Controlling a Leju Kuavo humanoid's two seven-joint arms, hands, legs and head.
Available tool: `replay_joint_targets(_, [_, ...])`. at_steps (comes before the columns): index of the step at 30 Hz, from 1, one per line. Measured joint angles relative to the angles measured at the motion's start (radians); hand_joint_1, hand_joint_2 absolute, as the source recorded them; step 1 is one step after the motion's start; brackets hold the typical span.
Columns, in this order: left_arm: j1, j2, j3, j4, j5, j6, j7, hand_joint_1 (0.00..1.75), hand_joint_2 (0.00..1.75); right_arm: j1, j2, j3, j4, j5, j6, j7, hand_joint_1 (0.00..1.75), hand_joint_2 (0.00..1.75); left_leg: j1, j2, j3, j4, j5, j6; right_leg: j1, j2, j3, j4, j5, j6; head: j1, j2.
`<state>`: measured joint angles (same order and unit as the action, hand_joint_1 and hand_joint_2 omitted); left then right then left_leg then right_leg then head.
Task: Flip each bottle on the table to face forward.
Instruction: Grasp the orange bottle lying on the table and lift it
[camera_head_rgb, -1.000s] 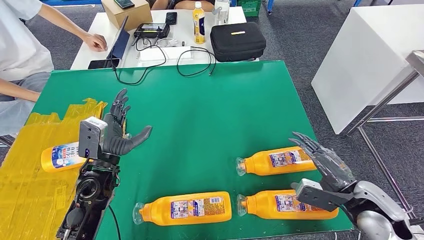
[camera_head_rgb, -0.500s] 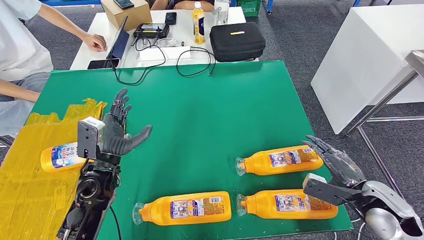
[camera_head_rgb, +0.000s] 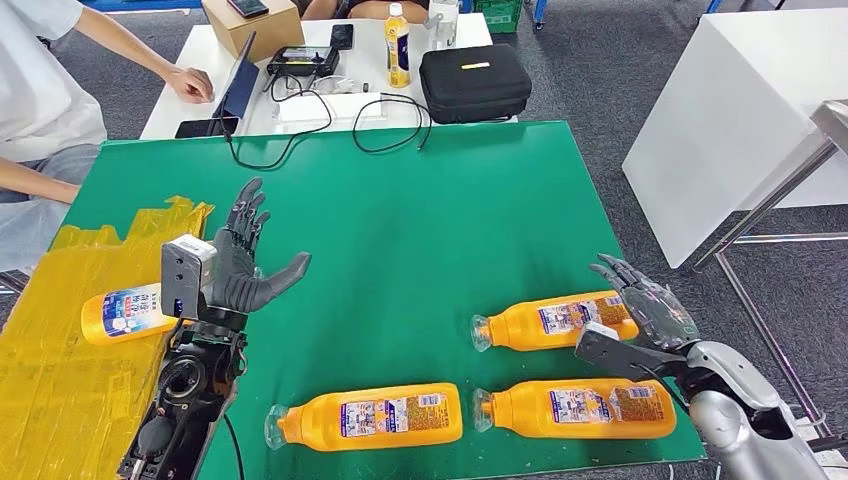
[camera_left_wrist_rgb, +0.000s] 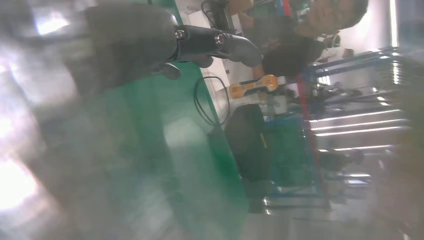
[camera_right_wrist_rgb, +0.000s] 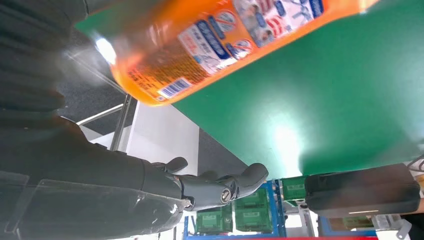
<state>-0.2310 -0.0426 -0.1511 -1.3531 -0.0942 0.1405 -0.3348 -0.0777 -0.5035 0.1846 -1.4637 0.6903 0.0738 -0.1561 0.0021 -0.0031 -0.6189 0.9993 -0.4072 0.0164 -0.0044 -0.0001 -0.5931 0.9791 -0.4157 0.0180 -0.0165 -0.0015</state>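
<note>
Three orange bottles lie on their sides on the green table, caps to the left: one at the right, one at the front right, one at the front middle. Another bottle lies on the yellow sheet. My left hand is open, raised just right of that bottle. My right hand is open at the base end of the right bottle, fingers spread and holding nothing. The right wrist view has that bottle's base close above the open right hand. The left hand looks blurred in its wrist view.
Beyond the green table stands a white table with a black case, a laptop, cables, a yellow drink bottle and a cardboard box. A person sits at the far left. Another white table stands to the right.
My right hand swung out past the table's right edge, then came back in to the base of the right bottle. My left hand has shifted slightly. The bottles lie as before.
</note>
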Motion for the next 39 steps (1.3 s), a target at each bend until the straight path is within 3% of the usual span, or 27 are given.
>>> replay_joint_targets(18, [0.0, -0.009, -0.008, 0.009, 0.0, 0.0, 0.017, 0.0, 1.75, -0.111, 0.083, 0.102, 0.187, 0.106, -0.037, 0.073, 0.0, 1.75, 0.0, 0.0, 0.0, 0.0, 0.0, 0.0, 0.0, 0.0, 0.0, 0.0, 0.0, 0.0, 0.0, 0.0])
replay_joint_targets(30, [-0.003, -0.009, -0.008, 0.034, 0.03, -0.008, 0.019, 0.0, 1.75, -0.204, 0.052, 0.161, 0.358, 0.139, 0.03, 0.134, 0.0, 1.75, 0.0, -0.001, 0.0, 0.0, 0.0, 0.001, 0.0, -0.001, 0.0, 0.0, 0.0, 0.0, 0.0, 0.0])
replay_joint_targets(35, [-0.004, -0.01, -0.008, 0.042, 0.035, -0.009, 0.019, 0.0, 1.75, -0.245, 0.055, 0.192, 0.424, 0.187, 0.027, 0.163, 0.17, 1.75, 0.0, 0.0, 0.001, 0.0, 0.0, 0.001, 0.0, 0.0, 0.0, 0.0, 0.0, 0.0, 0.0, 0.0])
replay_joint_targets(39, [-0.009, -0.01, -0.008, 0.049, 0.038, -0.009, 0.019, 0.0, 1.75, -0.277, 0.054, 0.215, 0.466, 0.201, 0.042, 0.166, 0.17, 1.75, 0.0, 0.0, 0.002, 0.0, 0.0, 0.001, 0.0, 0.0, 0.002, 0.0, 0.0, 0.0, 0.0, 0.0])
